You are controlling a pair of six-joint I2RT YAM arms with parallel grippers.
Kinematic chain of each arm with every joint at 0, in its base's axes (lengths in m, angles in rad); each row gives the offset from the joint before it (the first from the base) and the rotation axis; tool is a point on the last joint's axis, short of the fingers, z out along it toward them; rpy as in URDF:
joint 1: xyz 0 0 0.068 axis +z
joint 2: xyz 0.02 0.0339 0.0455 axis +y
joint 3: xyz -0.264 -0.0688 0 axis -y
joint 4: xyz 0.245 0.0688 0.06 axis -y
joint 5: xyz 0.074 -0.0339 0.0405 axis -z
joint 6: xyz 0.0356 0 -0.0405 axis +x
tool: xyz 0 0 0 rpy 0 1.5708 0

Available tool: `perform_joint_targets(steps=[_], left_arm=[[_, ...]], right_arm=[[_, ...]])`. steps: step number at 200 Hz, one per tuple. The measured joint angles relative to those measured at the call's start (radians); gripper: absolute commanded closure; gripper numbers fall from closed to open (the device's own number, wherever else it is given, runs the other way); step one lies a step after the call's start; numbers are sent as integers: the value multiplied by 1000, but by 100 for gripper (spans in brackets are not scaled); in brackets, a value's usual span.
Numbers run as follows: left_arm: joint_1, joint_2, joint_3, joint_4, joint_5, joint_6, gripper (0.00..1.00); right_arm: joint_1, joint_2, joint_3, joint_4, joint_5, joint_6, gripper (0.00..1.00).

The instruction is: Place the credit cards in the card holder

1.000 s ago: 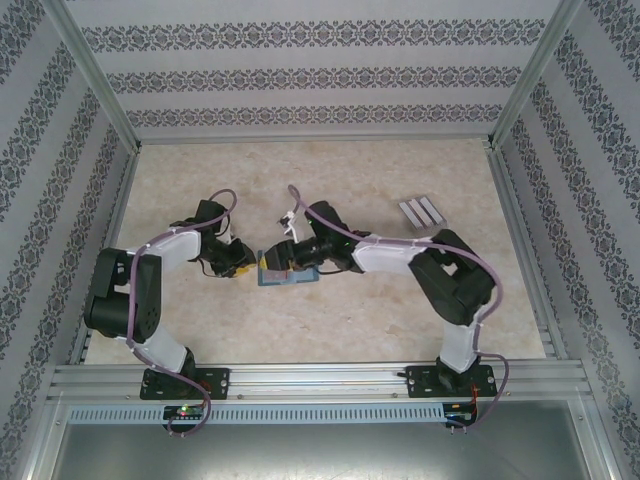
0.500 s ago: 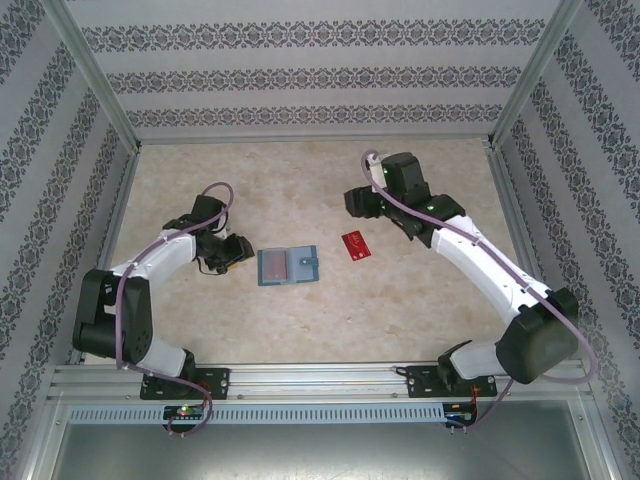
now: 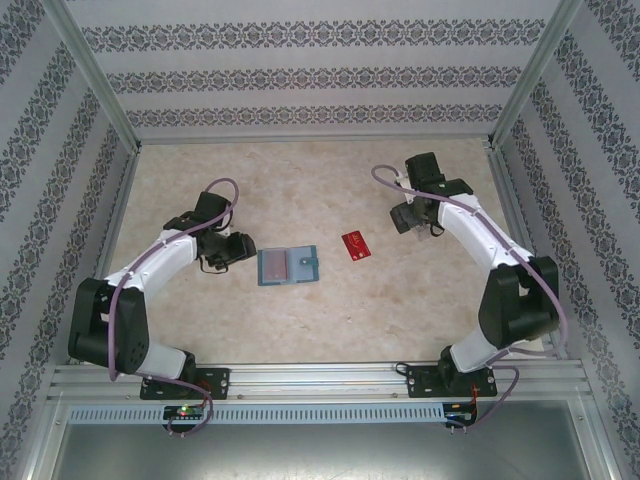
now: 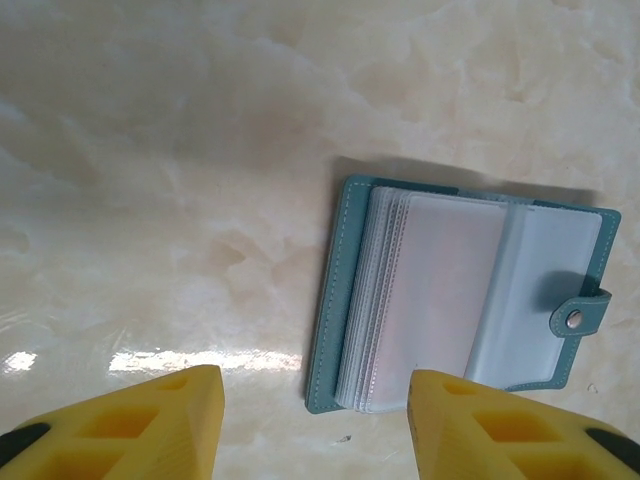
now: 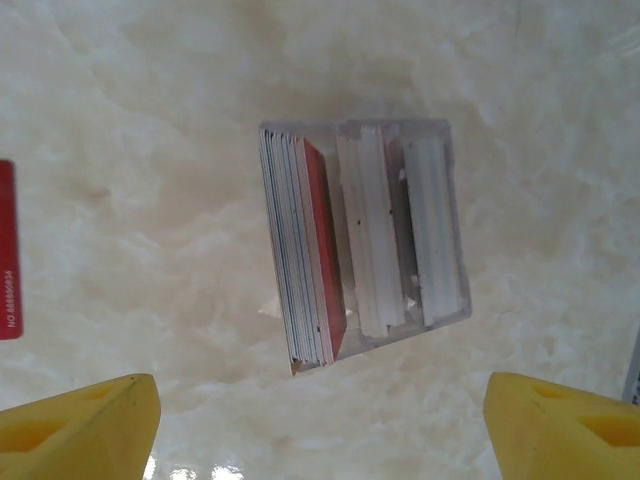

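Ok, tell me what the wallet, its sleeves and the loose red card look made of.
The wallet: teal leather or imitation, matte, stitched along the edge, with a metal-looking snap. The sleeves: clear soft plastic, glossy, in thin see-through layers. The red card: probably rigid plastic, thin and flat with pale print; finish hard to judge.

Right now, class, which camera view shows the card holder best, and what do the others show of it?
The left wrist view: the card holder lies open and close, its clear sleeves and snap tab plain. The top external view shows the card holder as a small teal square between the left gripper and a red card.
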Motion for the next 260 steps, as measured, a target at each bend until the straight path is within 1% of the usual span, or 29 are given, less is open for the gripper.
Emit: perform_joint_targets(steps=[27,80,144,159,195,217,239,260], left_arm=[[0,33,-1,8,25,0,48],[0,53,5,9,44,0,48],[0,83,28,8,66,1,47],[0,91,35,7,73,1,47],[0,92,48,5,75,7,47],[0,92,49,4,75,8,47],[0,92,49,5,78,8,47],[0,92,49,4,80,8,47]], right_arm=[[-1,44,6,-5,37,-3,13],[-16,144,83,-10,113,-16,19],[-15,161,83,-10,242,-21,20],[-15,161,83,-11,238,-21,20],[-15,140,82,-9,107,-22,20],[-15,133,85,-7,73,-23,20],[-15,151,88,-7,94,-23,19],[-15,192,89,-5,172,-26,19]])
